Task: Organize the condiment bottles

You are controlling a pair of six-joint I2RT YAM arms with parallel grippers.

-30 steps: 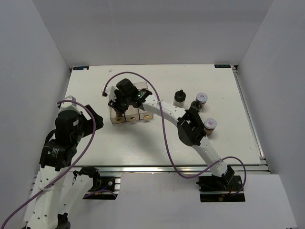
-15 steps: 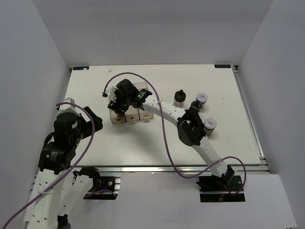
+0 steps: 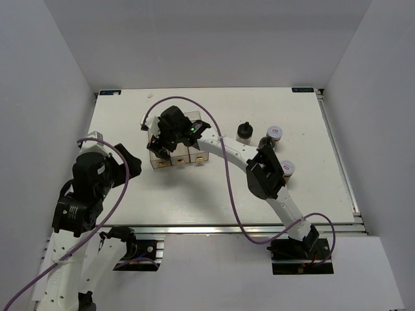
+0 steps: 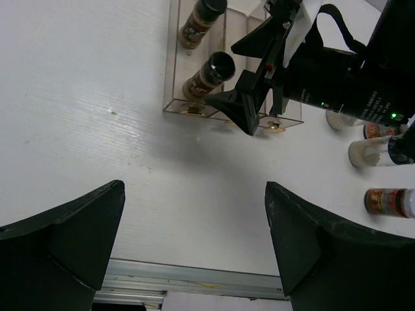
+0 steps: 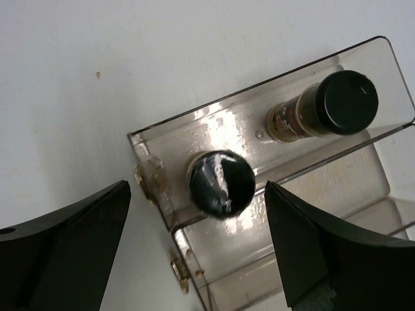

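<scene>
A clear rack (image 3: 197, 156) sits left of centre on the table. My right gripper (image 3: 162, 140) hovers over its left compartment, open, with an upright black-capped bottle (image 5: 221, 182) below and between the fingers, untouched by them. A second black-capped bottle (image 5: 324, 109) stands farther back in the same compartment. Both show in the left wrist view, the near bottle (image 4: 209, 72) and the far bottle (image 4: 201, 14). On the table to the right stand a black-capped bottle (image 3: 244, 131), a purple-white lidded jar (image 3: 274, 132), a dark bottle (image 3: 264, 142) and another lidded jar (image 3: 286, 168). My left gripper (image 3: 124, 164) is open and holds nothing.
The rack's other compartments (image 5: 292, 220) show no bottles. The right arm (image 3: 266, 175) stretches across the table's middle, partly covering the jars on the right. An aluminium rail (image 4: 194, 282) runs along the near table edge. White walls enclose the table.
The right gripper has opened and let go of the black-capped bottle, which now stands in the rack's left compartment. The left arm stayed almost where it was.
</scene>
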